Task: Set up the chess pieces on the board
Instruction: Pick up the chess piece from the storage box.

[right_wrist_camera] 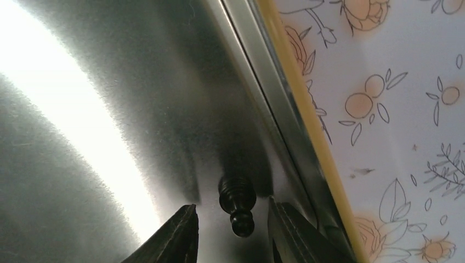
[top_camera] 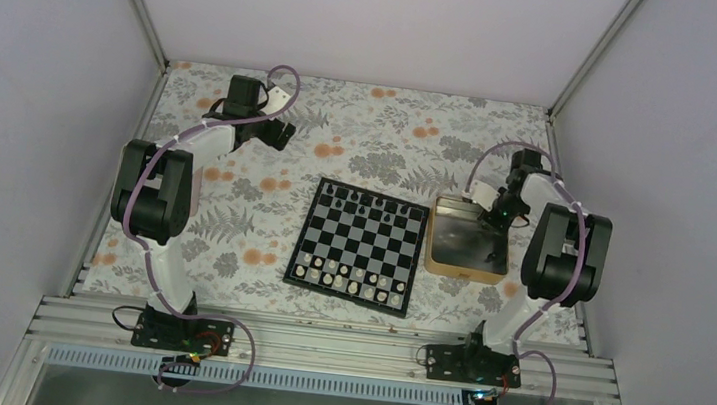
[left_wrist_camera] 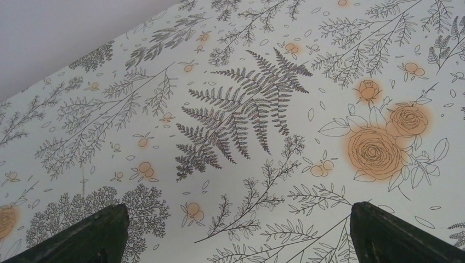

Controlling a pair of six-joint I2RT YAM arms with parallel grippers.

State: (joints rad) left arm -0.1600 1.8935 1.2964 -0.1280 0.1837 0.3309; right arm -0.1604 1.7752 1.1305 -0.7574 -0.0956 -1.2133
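Two black pieces (right_wrist_camera: 237, 198) in the tray (right_wrist_camera: 98, 137).
The right gripper (right_wrist_camera: 231, 211) sits parted around one, the left gripper (left_wrist_camera: 238, 211) gapes wide, and the board (top_camera: 358, 246) has black chessmen (top_camera: 375, 202).

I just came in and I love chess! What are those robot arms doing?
The robot is setting up a chessboard. Its right gripper is down in the tray beside the board, open fingers either side of a small black chess piece, not gripping it yet. The left gripper hangs open over the flowery tablecloth, holding nothing. White pieces stand on the near rows; only some black ones stand at the far side.
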